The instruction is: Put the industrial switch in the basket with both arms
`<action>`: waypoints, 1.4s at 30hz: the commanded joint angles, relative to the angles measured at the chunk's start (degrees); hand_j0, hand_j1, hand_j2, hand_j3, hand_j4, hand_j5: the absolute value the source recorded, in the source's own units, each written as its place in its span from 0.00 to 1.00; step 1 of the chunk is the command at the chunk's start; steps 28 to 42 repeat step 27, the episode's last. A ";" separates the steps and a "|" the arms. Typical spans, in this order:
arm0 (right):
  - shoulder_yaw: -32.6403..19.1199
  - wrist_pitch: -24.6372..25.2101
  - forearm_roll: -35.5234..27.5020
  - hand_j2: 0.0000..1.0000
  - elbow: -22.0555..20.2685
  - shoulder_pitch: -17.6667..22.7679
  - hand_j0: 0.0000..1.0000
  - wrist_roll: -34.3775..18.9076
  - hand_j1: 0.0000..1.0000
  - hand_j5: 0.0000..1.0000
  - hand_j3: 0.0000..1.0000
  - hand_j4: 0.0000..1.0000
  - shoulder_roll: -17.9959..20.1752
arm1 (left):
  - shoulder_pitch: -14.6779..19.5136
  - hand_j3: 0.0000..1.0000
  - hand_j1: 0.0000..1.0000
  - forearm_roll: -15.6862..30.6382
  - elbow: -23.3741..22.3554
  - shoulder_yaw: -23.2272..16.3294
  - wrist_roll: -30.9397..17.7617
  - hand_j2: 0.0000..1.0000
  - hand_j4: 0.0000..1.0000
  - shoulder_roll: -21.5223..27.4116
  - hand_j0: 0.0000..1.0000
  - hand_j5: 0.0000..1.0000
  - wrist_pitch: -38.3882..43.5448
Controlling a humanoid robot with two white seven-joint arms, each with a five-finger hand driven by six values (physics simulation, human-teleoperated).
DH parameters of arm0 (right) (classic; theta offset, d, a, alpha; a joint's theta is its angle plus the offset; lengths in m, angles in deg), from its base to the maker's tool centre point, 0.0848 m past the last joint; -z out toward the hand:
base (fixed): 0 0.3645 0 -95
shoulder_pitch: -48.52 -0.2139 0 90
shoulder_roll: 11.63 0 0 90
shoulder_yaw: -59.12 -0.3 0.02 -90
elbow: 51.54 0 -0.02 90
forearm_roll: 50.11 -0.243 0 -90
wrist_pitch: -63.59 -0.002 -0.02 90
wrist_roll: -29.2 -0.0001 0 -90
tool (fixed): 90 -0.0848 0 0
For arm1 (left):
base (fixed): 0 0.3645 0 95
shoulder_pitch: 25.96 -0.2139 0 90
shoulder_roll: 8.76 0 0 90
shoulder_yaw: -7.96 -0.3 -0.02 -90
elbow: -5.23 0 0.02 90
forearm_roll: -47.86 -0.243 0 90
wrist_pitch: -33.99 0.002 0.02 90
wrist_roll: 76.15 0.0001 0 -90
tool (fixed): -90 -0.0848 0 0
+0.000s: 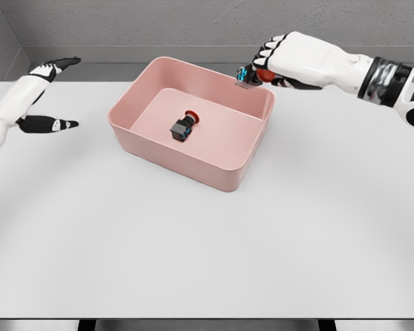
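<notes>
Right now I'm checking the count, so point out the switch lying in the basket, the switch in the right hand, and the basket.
switch in basket [183,127], head view, its dark body.
held switch [247,76], head view, its exposed end below the fingers.
basket [193,166], head view, its near wall.

Pink, white and grey, with small red and cyan accents.
We see a pale pink basket [193,148] on a light grey tabletop [207,255]; the switch [184,127] inside it is black with a red cap and cyan marks; our hands are white with black fingers [265,52].
</notes>
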State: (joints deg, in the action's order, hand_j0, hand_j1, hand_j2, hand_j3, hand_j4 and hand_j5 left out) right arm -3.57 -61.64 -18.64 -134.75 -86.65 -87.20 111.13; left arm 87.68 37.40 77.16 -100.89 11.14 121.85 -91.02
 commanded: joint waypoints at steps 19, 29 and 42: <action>-4.54 0.23 -1.24 1.00 2.27 4.21 1.00 0.65 1.00 1.00 1.00 1.00 7.93 | -1.32 1.00 1.00 -0.09 0.05 1.19 -0.09 1.00 1.00 1.84 1.00 1.00 0.02; -6.84 0.23 -1.33 1.00 5.35 4.92 1.00 0.74 1.00 1.00 1.00 1.00 9.87 | -2.73 1.00 1.00 -0.09 0.58 1.18 -0.09 1.00 1.00 1.93 1.00 1.00 0.02; -6.84 0.23 -1.33 1.00 5.35 4.92 1.00 0.74 1.00 1.00 1.00 1.00 9.87 | -2.73 1.00 1.00 -0.09 0.58 1.18 -0.09 1.00 1.00 1.93 1.00 1.00 0.02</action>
